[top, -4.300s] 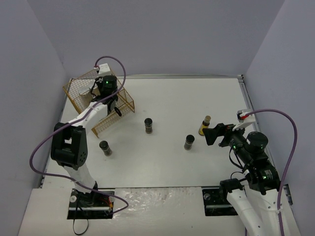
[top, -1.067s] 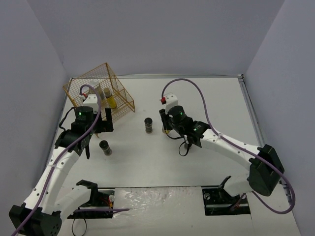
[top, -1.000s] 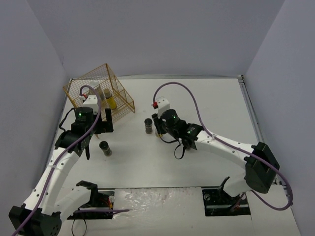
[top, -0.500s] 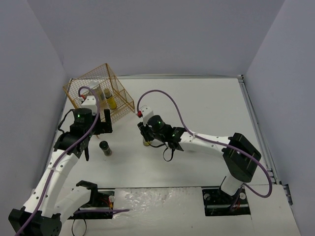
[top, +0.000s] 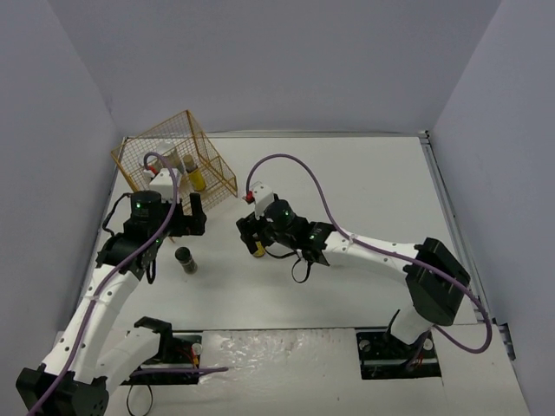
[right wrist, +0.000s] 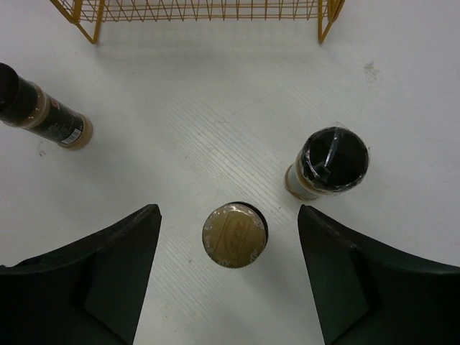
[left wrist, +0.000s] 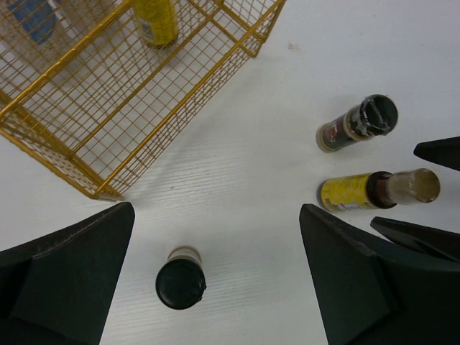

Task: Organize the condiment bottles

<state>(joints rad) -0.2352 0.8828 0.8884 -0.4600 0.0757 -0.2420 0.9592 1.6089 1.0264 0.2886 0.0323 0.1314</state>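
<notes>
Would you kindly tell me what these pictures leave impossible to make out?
Top view: the right gripper hides most of the yellow bottle below it.
Left wrist view: the blue-labelled bottle in the wire rack is cut off by the top edge.
Right wrist view: the left dark jar runs off the left edge.

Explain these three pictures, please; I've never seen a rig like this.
These are two robot arms bolted to a white table. One picture looks down from above; the other two come from wrist cameras, so the dark shapes in their lower corners belong to the machine itself. The left hand hangs open over a black-capped jar. The right hand stands open around an upright tan-capped yellow bottle, a second dark jar beside it. A gold wire rack holds a second yellow bottle. Neither hand holds anything.
</notes>
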